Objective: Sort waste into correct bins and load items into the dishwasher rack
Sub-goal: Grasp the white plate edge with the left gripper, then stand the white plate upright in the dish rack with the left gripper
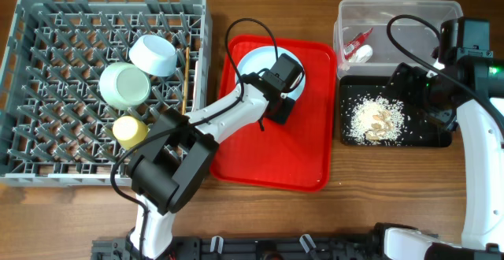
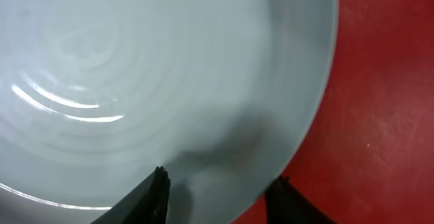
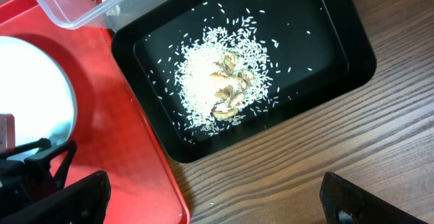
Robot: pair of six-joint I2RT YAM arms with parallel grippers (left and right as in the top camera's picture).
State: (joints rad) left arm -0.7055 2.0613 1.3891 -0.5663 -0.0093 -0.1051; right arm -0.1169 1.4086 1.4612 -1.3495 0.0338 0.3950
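The white plate (image 1: 256, 59) lies on the red serving tray (image 1: 311, 146). My left gripper (image 1: 278, 106) is low over the plate's near rim. In the left wrist view the plate (image 2: 149, 68) fills the frame, and my left gripper (image 2: 220, 191) is open, with one finger over the plate and one over the red tray. The pale blue bowl (image 1: 161, 53), pale green bowl (image 1: 124, 84), yellow cup (image 1: 130, 130) and wooden stick (image 1: 186, 79) sit in the grey rack (image 1: 47, 63). My right gripper (image 1: 419, 98) is open and empty above the black tray (image 3: 339, 68). No fork is in view.
The clear tub (image 1: 398, 12) at the back right holds the red wrapper (image 1: 358, 38) and white scrap (image 1: 361, 53). The black tray (image 1: 437, 138) in front of it holds rice crumbs (image 1: 376, 118), which also show in the right wrist view (image 3: 217, 81).
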